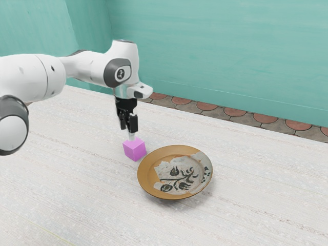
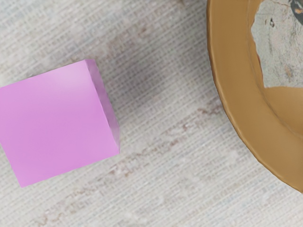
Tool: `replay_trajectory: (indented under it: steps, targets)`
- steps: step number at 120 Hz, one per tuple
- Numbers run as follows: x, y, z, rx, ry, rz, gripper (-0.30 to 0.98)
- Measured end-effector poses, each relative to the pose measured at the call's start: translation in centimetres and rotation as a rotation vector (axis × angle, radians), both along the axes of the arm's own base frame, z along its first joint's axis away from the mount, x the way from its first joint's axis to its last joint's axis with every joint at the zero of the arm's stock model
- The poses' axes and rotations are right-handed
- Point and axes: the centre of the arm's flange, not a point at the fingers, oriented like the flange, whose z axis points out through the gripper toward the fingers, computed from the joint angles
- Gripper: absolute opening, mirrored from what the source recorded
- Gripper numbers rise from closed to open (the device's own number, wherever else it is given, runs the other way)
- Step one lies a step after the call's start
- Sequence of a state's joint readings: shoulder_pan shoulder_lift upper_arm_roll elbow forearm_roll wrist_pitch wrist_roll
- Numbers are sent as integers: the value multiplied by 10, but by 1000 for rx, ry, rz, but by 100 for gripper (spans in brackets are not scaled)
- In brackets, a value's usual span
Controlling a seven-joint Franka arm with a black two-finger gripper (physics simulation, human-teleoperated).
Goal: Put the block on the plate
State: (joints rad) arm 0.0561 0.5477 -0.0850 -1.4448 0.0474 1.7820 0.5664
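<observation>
Exterior view: gripper [image 1: 131,137] points down over block [image 1: 134,149], presumably lining up a grasp, can't tell how open, no visible grip; block sits on table [image 1: 77,179] left of frame centre, just beside plate [image 1: 149,177].

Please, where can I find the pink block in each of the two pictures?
Exterior view: near the middle, a little to the view's left, on the table below the hand.
Wrist view: the block is at the picture's left edge.
Shared landmark: the plate with its brown rim, beside the block in both.
</observation>
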Motion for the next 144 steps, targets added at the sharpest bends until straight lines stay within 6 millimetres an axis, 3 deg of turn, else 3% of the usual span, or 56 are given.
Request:
replay_trajectory:
  steps: [11,19,32,57,98,118,129,144]
  targets:
    - [5,-1,-13,-26,-55,1,68]
    - [10,12,-17,-21,-93,14,68]
    - [17,25,-45,-28,-107,32,69]
    - [33,47,-65,-53,-158,88,69]
    - [39,55,-109,-97,-163,139,68]
    - [40,55,-110,-92,-170,132,52]
    - [40,56,-108,-89,-175,131,51]
    - [40,58,-91,-84,-193,128,46]
